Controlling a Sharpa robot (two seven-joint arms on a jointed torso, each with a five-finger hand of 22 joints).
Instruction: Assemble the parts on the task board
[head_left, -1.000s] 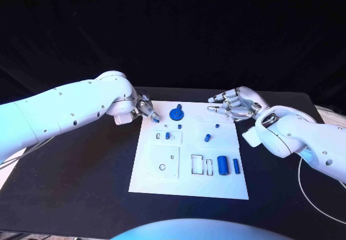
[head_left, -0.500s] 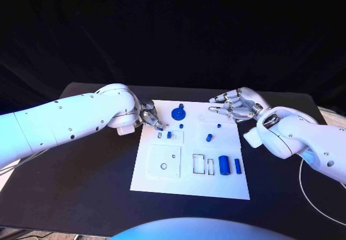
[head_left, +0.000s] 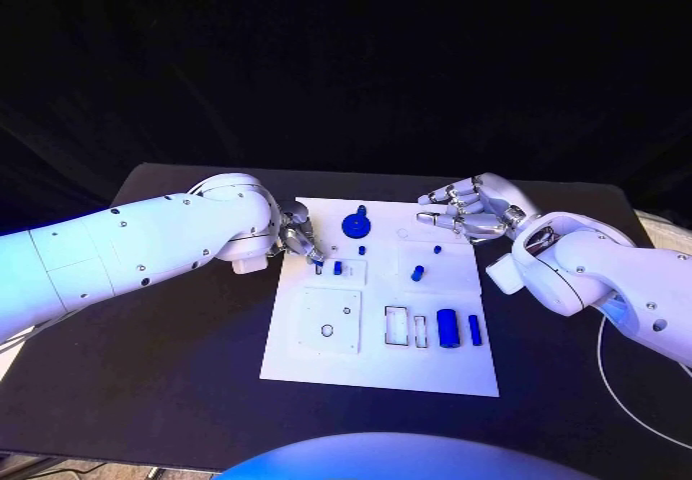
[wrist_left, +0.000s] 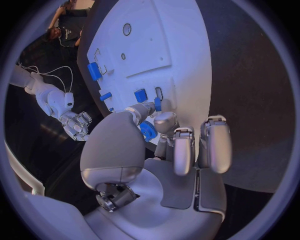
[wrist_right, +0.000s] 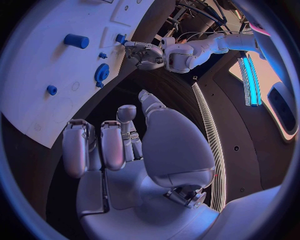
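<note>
One small blue part (head_left: 317, 262) sits pinched in our left hand (head_left: 296, 238), fingertips just above the task board (head_left: 378, 350) beside the small slots; our right hand (head_left: 469, 208) hovers farther off, fingers loosely apart, holding nothing.

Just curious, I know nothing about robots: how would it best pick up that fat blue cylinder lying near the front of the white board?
Probably from straight above, fingers pinching the round sides of the blue cylinder at its middle: it lies flat with neighbours close beside it.
</note>
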